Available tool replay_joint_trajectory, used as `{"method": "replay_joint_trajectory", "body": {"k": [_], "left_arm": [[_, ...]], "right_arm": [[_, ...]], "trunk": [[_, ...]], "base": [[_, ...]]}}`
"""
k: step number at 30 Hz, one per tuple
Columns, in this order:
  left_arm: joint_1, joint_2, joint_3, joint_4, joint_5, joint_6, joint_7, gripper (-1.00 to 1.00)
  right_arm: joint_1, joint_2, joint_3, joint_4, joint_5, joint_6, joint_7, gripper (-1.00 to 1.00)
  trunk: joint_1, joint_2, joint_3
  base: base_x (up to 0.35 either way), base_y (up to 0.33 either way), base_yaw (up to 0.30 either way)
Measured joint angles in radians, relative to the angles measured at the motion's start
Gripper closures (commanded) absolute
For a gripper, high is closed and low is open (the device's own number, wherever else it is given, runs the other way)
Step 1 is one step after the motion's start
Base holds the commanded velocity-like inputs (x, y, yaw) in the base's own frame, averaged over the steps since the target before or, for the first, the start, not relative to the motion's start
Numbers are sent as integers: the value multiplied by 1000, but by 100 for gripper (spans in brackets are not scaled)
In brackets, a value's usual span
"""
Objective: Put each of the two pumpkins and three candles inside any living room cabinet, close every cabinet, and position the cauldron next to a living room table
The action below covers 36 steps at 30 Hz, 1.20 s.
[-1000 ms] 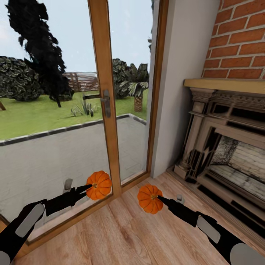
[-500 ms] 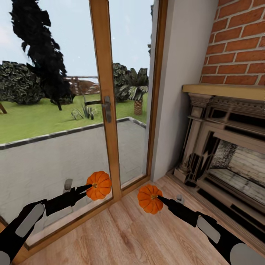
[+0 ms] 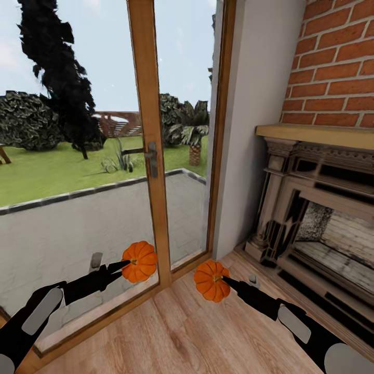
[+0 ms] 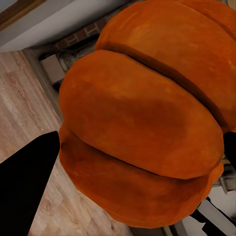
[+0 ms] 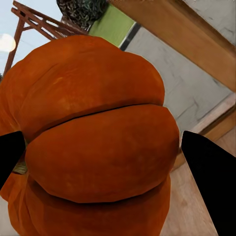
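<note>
I hold one small orange pumpkin in each hand, low in the head view. My left gripper point(image 3: 129, 264) is shut on the left pumpkin point(image 3: 141, 261), which hangs in front of the glass door. My right gripper point(image 3: 221, 279) is shut on the right pumpkin point(image 3: 211, 280), above the wood floor. In the left wrist view the pumpkin point(image 4: 147, 118) sits between two black fingers point(image 4: 27, 187). The right wrist view has the other pumpkin point(image 5: 93, 142) between its black fingers point(image 5: 211, 172). The candles, cabinet, cauldron and table are out of view.
A wood-framed glass door point(image 3: 150, 156) with a metal handle point(image 3: 152, 158) stands straight ahead, with a garden behind it. A carved fireplace point(image 3: 322, 218) under a brick wall point(image 3: 337, 67) is at the right. Bare wood floor point(image 3: 182, 332) lies below my arms.
The view has shifted a little, so the door and fireplace sit slightly lower; the camera moved. Both grippers keep their pumpkins in the same pose.
</note>
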Motion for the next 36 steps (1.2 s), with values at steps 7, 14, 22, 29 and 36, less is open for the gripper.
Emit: {"method": "replay_joint_trajectory", "body": {"k": [7, 14, 22, 29, 36], "left_arm": [[0, 0, 0, 0, 0, 0, 0, 100], [0, 1, 0, 0, 0, 0, 0, 100], [-1, 1, 0, 0, 0, 0, 0, 100], [0, 1, 0, 0, -2, -1, 0, 100], [0, 1, 0, 1, -2, -1, 0, 100]], "right_arm": [[0, 0, 0, 0, 0, 1, 2, 100], [1, 0, 0, 0, 0, 1, 4, 100], [0, 1, 0, 0, 0, 1, 2, 100], [0, 1, 0, 0, 1, 1, 0, 100], [0, 1, 0, 1, 0, 1, 2, 100]], "trunk": [[-27, 49, 22], [-54, 98, 44], [-84, 154, 69], [-100, 183, 82], [-100, 183, 82]], "base": [[0, 0, 0], [0, 0, 0], [0, 0, 0], [0, 0, -6], [0, 0, -222]]}}
